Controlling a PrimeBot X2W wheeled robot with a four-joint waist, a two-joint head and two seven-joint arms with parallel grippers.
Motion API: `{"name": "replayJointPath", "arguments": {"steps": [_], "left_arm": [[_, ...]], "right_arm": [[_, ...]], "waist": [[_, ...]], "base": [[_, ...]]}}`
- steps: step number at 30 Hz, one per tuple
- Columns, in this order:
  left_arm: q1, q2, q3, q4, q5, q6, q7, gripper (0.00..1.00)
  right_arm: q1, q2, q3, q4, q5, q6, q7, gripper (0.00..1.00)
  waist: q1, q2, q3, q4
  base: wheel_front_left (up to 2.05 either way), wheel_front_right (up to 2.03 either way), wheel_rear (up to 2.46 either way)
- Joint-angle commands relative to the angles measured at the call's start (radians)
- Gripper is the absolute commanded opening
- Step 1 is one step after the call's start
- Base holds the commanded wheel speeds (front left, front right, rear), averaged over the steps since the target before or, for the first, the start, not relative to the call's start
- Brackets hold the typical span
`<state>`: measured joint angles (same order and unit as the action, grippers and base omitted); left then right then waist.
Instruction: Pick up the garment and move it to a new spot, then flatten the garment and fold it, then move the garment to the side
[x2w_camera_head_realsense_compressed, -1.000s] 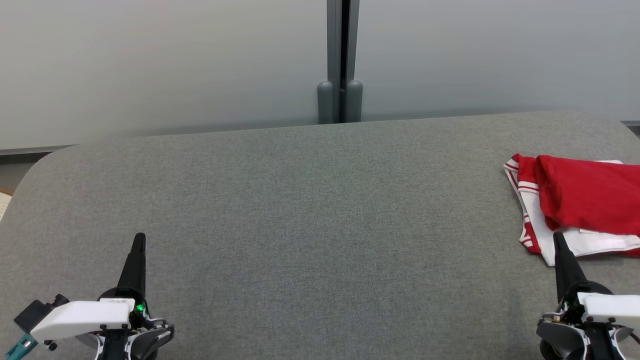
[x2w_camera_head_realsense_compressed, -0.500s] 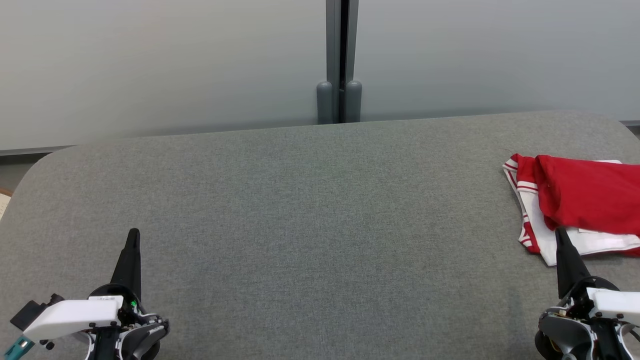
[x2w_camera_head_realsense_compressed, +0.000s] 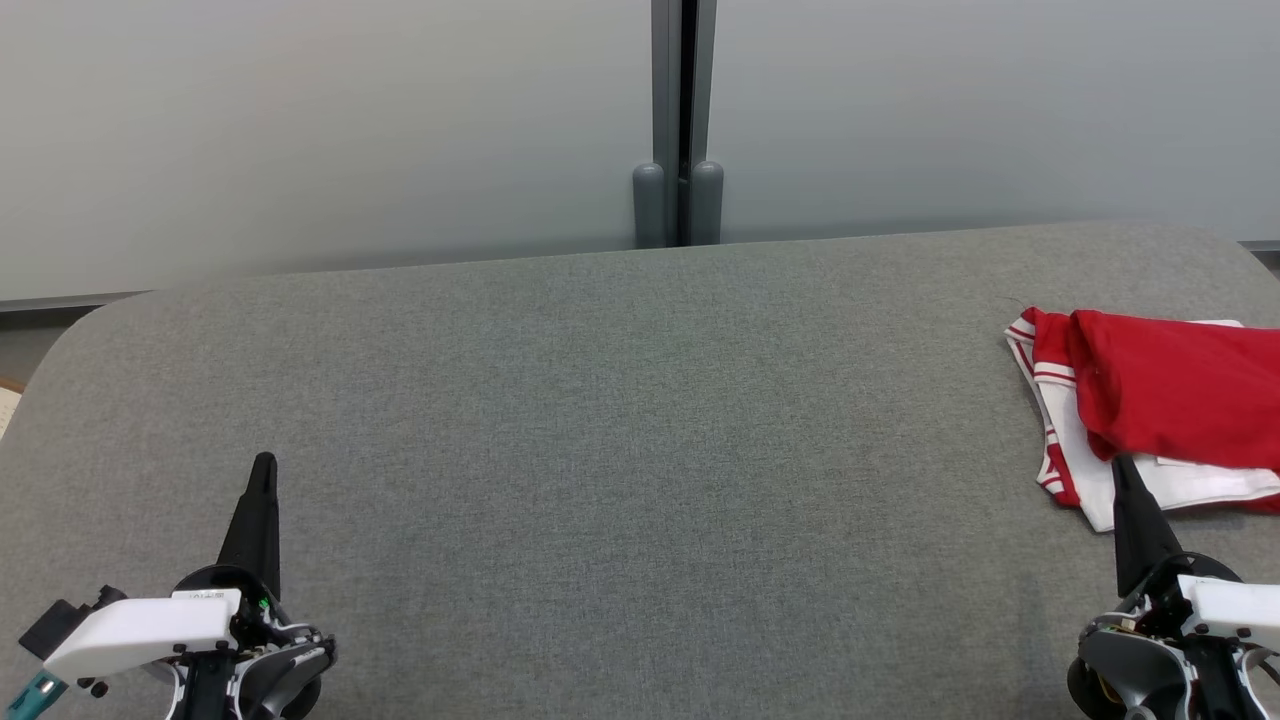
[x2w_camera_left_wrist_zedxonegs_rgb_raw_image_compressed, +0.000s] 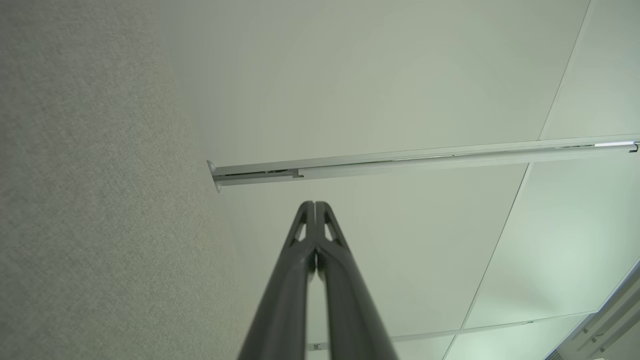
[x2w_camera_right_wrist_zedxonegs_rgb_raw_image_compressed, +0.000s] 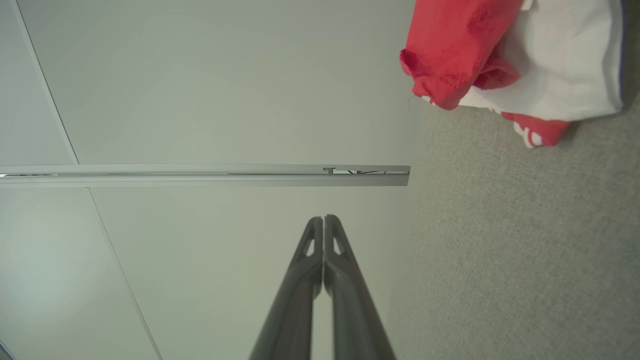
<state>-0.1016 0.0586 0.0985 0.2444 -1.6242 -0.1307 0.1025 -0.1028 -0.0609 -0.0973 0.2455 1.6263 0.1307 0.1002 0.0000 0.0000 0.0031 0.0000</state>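
Left wrist view has the left fingers (x2w_camera_left_wrist_zedxonegs_rgb_raw_image_compressed: 299, 265), two long dark tapered prongs, pressed together at the tips with nothing between them. They point along the grey fabric-covered desk (x2w_camera_left_wrist_zedxonegs_rgb_raw_image_compressed: 75, 200) toward the pale grey wall panels (x2w_camera_left_wrist_zedxonegs_rgb_raw_image_compressed: 375, 75), where a grey jointing post (x2w_camera_left_wrist_zedxonegs_rgb_raw_image_compressed: 400, 157) crosses behind the tips. Right wrist view gives the same: the right fingers (x2w_camera_right_wrist_zedxonegs_rgb_raw_image_compressed: 302, 290) are closed tight on each other, holding nothing, and are aimed at the wall beyond the desk's far edge.

From the head view, the left fingers rise near the desk's near left corner, well apart from the cloth. Behind them sits a white wrist housing (x2w_camera_head_realsense_compressed: 150, 630) with a small green light (x2w_camera_head_realsense_compressed: 264, 604) and a teal part (x2w_camera_head_realsense_compressed: 40, 692) at its outer end. The right fingers rise near the near right corner, ahead of their own white housing (x2w_camera_head_realsense_compressed: 1225, 600).

A red-and-white fabric garment (x2w_camera_head_realsense_compressed: 1170, 400) lies folded by the desk's right edge, with a red layer on top and a white layer with red stripes beneath. In the head view the tip of the right fingers overlaps the garment's near white hem. The right wrist view shows the garment off to one side of the fingers, not between them. Whether the tip touches the cloth cannot be told. Beyond the middle of the far edge, the post stands upright between the wall panels.
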Motion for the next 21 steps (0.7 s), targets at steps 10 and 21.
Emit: {"name": "replayJointPath", "arguments": {"steps": [10,21], "left_arm": [[-0.012,0.004,0.007,0.001,0.001,-0.003,0.003,0.0],[-0.013,0.002,0.008,0.001,0.003,-0.003,0.006,0.0]], "right_arm": [[-0.008,0.0,-0.006,-0.003,-0.003,0.0,0.007,0.0],[-0.009,0.001,-0.007,-0.003,-0.005,0.0,0.009,0.0]], "waist": [[0.0,0.0,0.0,0.0],[0.0,0.0,0.0,0.0]], "base": [[0.0,0.0,0.0],[0.0,0.0,0.0]]}}
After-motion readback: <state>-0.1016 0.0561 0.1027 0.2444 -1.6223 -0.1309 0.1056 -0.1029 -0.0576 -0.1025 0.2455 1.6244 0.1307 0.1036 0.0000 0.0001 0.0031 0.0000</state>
